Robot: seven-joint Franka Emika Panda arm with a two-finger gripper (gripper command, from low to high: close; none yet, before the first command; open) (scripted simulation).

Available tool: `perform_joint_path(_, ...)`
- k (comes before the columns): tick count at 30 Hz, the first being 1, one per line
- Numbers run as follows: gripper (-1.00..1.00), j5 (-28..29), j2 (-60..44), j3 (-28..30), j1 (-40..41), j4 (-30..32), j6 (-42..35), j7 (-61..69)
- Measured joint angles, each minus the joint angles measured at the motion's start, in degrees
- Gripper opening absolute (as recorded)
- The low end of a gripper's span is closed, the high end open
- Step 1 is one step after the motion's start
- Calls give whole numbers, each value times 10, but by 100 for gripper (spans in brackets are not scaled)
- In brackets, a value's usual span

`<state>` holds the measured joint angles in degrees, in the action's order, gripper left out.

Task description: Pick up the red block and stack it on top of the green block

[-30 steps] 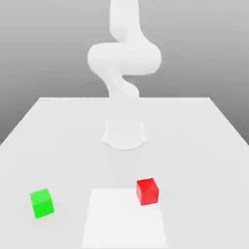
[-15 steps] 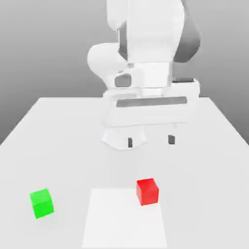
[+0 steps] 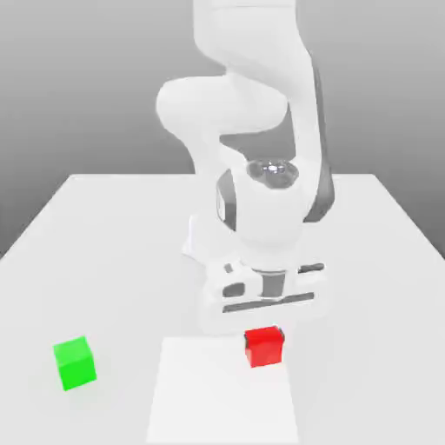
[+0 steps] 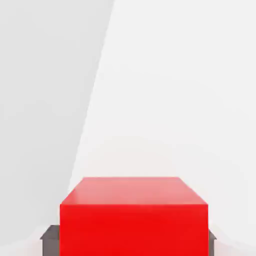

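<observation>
Now that the arm has come down from high above the table, the gripper (image 3: 263,335) sits over the red block (image 3: 264,346), and its dark fingers (image 4: 50,239), wide a moment ago, press both sides of it. The red block rests on the table (image 3: 104,261), well apart from the green block (image 3: 75,362), so lifting comes next.

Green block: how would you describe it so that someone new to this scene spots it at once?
Start at the flat white table under the white robot arm. On the near part of it, toward the exterior view's left, stands the small bright green matte cube, alone. The same-sized small red matte cube sits right under the arm's hand.
</observation>
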<state>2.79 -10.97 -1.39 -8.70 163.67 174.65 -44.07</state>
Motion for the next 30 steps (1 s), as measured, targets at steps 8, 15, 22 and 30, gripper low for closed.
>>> perform_joint_path(8, -100, -27, 111, -7, 0, 16, -95, 19)
perform_joint_path(15, -100, -20, 148, 6, 47, 2, -146, -106)
perform_joint_path(22, -100, -10, 138, 24, 110, -27, -165, -286)
perform_joint_path(30, -100, -8, 127, 49, 173, -59, -187, -485)
